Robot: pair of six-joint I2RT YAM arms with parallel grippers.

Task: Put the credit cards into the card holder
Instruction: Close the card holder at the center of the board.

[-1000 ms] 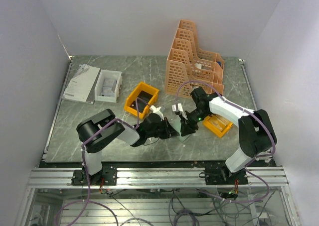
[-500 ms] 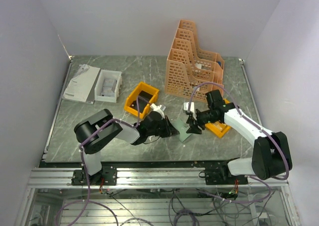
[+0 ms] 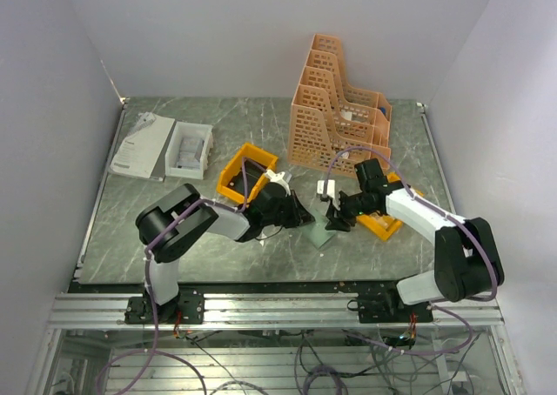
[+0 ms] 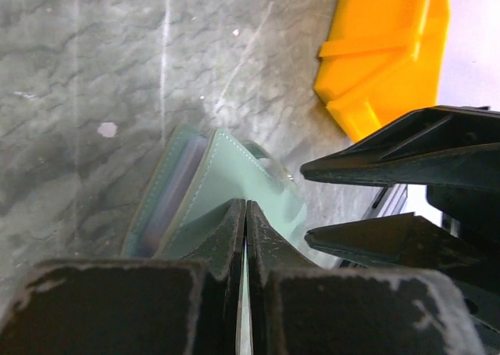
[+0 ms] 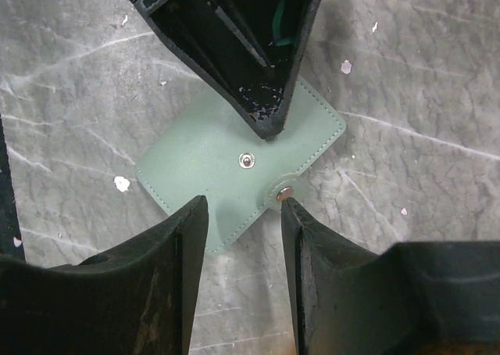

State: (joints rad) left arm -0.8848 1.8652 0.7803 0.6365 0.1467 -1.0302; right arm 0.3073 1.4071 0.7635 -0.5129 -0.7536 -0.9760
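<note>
Grey-green marbled surface (image 3: pixel 191 263), seen from above: a tall orange lattice file rack (image 3: pixel 335 108) stands at the back, right of centre. Two black-and-white arms reach in from the near edge and meet mid-surface.

A yellow bin (image 3: pixel 248 173) sits just behind the left arm's wrist. A second yellow bin (image 3: pixel 383 223) lies under the right arm's forearm, its contents mostly hidden. A white box (image 3: pixel 189 149) and white papers (image 3: pixel 139 147) lie side by side at back left, well apart from the action.

Between the two wrists, approx. centre of the surface and a bit to the right, lies the card holder (image 5: pixel 226 167). It is a small soft sage-green wallet w/ pale stitching round the edge, turned like a diamond in the right wrist view. The left wrist view shows its leaves parted slightly, w/ a bluish-grey inner layer (image 4: pixel 168 195) showing between them.

The left tool (image 4: pixel 246 206) is pinched tight, fingers pressed together on the wallet's far edge. The right tool (image 5: pixel 244 222) hangs over the right corner w/ fingers moderately apart and nothing between them.

A silver snap (image 5: pixel 246 160) sits near the cover's middle. A rounded tab (image 5: pixel 285 192) w/ a coppery stud pokes out just beside the right tool's finger.
</note>
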